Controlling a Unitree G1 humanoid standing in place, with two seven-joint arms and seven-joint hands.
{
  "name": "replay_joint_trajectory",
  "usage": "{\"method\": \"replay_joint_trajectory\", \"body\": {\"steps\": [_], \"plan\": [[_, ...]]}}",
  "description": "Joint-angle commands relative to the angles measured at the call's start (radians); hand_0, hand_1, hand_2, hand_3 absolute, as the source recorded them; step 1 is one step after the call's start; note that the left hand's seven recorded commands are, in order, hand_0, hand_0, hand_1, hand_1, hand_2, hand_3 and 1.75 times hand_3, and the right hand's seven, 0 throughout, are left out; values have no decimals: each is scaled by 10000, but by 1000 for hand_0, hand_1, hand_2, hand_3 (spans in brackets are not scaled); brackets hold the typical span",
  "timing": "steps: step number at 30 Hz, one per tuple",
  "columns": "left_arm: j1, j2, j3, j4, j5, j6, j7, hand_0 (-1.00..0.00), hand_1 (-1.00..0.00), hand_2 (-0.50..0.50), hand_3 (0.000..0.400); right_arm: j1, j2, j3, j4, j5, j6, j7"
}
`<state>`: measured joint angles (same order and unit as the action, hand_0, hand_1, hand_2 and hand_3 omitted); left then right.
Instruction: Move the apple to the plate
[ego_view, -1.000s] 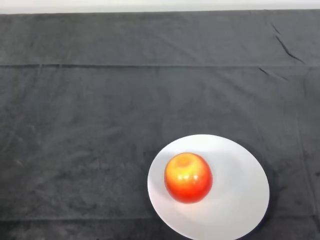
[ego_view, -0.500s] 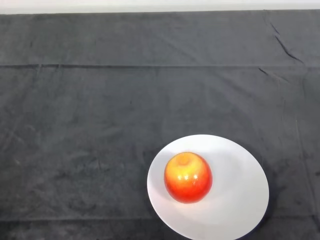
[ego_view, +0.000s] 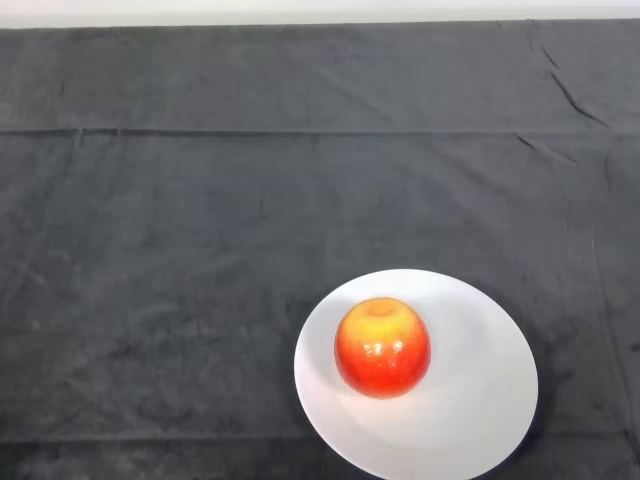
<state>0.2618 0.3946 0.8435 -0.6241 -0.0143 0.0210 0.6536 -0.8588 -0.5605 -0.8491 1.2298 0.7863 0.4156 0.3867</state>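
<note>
A red and yellow apple (ego_view: 383, 347) rests upright on a white round plate (ego_view: 480, 400), a little left of the plate's middle. The plate lies on the dark cloth near the front edge, right of centre, with its near rim cut off by the bottom of the view.
The dark cloth (ego_view: 200, 250) covers the whole table, with a few creases at the far right (ego_view: 570, 95). A pale strip runs along the far edge (ego_view: 300, 10).
The apple has shifted slightly to the right and up on the plate. The plate has stayed put.
</note>
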Motion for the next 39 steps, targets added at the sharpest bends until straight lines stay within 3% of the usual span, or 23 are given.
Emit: {"method": "replay_joint_trajectory", "body": {"steps": [1, 39], "plan": [[-35, -26, -14, -159, 182, 115, 85, 0, 0, 0, 0, 312, -108, -119, -155, 293, 12, -6], [58, -73, -152, -334, 172, 253, 28, 0, 0, 0, 0, 311, -108, -120, -153, 290, 12, -3]]}}
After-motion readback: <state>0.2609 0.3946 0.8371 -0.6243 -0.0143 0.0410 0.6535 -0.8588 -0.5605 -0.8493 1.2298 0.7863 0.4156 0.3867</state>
